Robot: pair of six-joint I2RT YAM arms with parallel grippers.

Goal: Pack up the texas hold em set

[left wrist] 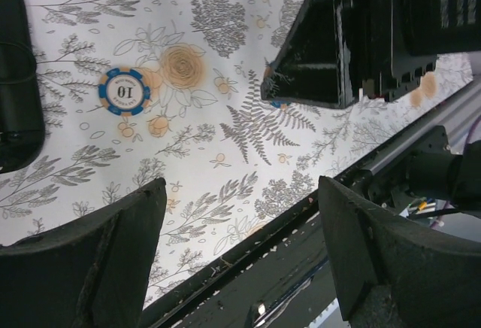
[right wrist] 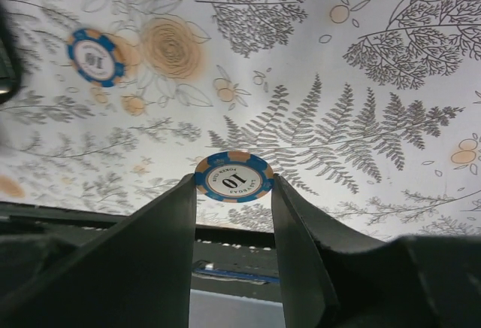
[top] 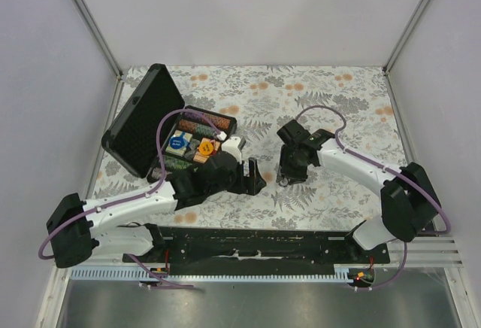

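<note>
Chip pinched edgewise in right end effector; jolt it and you'll drop it short of the far-left case. Left end effector spread wide, empty.

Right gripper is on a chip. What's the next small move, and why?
Probably move the right gripper left a little: its fingers touch both edges of the blue chip, which is already off the cloth, and the open case sits to its left.

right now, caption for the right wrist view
The right gripper pinches a blue chip above the floral cloth, second chip beyond.
</note>
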